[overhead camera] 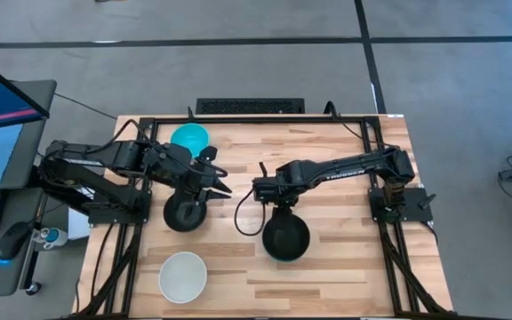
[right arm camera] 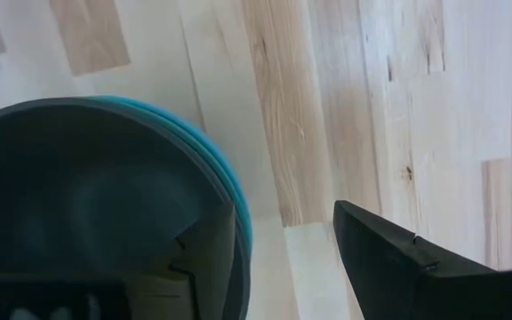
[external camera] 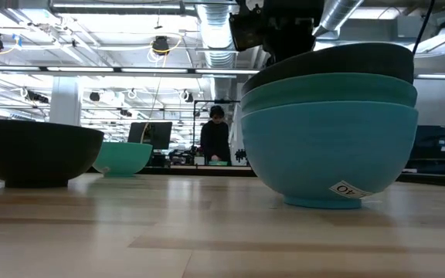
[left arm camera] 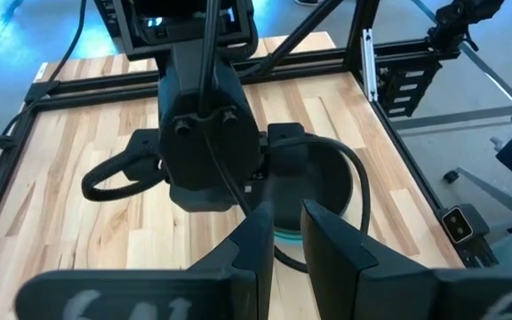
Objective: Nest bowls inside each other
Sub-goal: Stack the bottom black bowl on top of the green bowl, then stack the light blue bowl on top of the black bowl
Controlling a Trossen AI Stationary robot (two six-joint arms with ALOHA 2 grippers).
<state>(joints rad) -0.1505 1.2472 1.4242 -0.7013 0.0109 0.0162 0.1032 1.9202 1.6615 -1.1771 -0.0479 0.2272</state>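
Observation:
A stack of three bowls (overhead camera: 285,240) stands right of the table's middle: black on top (external camera: 331,62), teal-green (external camera: 331,91), blue at the bottom (external camera: 327,154). My right gripper (right arm camera: 283,213) is open and points down over the stack's far rim, one finger inside the black bowl and one outside. A second black bowl (overhead camera: 185,214) rests on its base to the left. My left gripper (overhead camera: 223,183) hovers just past its far-right rim, open by a narrow gap and holding nothing. A cyan bowl (overhead camera: 189,138) sits near the far edge and a white bowl (overhead camera: 182,276) near the near edge. My right gripper straddles the top black bowl's rim (right arm camera: 236,209) from above. The outer finger (right arm camera: 398,258) stands well apart from the stack's wall. Whether the inner finger (right arm camera: 207,258) touches the inner wall, I cannot tell. The stack rests on the table.
A black frame (overhead camera: 265,120) borders the table's far and side edges. Bare wood lies between the stack and the right rail and along the near edge right of the white bowl. A keyboard (overhead camera: 250,106) lies beyond the far edge. A person (external camera: 216,135) stands far back in the room.

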